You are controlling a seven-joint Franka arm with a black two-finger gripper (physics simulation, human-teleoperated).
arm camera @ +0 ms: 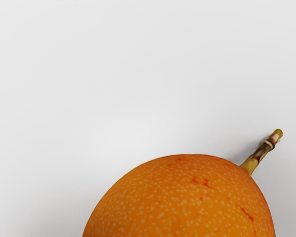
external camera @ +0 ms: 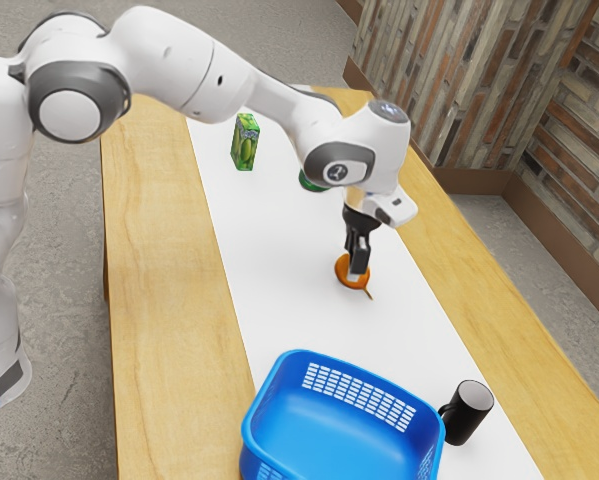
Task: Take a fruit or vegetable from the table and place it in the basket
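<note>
So, speckled orange round fruit [arm camera: 182, 202] sits on white-topped wooden bench [external camera: 159, 300], at black fingers [external camera: 360, 260]; can't tell if open or closed. Likely firm, slightly slippery: grip mid-body, not brownish stem [arm camera: 260, 152].

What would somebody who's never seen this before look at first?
Probably the big blue basket, at the bottom of the exterior view, near a black mug. Then the white robot arm, reaching in from the exterior view's left. Its black tool is down at a bright orange fruit on the table's white strip.
</note>
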